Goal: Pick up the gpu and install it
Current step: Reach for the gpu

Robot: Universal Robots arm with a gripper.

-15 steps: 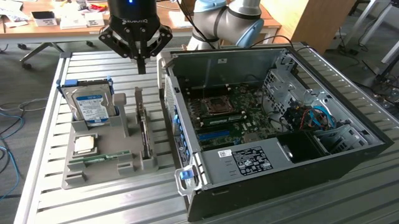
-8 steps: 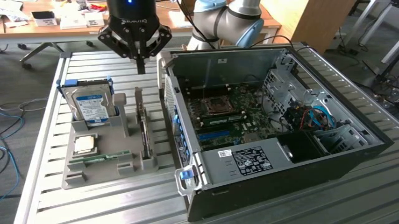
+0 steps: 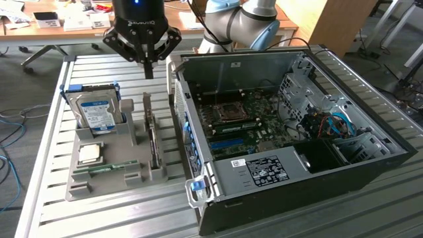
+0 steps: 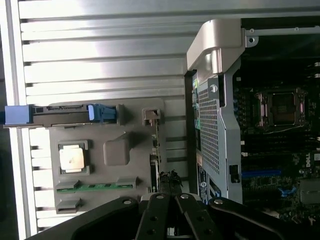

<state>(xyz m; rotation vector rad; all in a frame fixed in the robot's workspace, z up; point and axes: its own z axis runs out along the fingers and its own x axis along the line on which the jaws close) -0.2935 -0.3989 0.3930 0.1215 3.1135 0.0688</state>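
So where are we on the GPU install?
Done: nothing yet; the gpu stands on edge in the grey tray, untouched. In hand: the gripper hangs shut and empty above the card. Left: the whole pick and install; the blue slot in the open case is bare.

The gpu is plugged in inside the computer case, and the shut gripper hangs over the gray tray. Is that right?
Not quite. The gpu is not in the computer case. It stands on its edge in a slot of the gray tray, as the exterior view shows. The rest is right: the shut gripper hangs over the gray tray.
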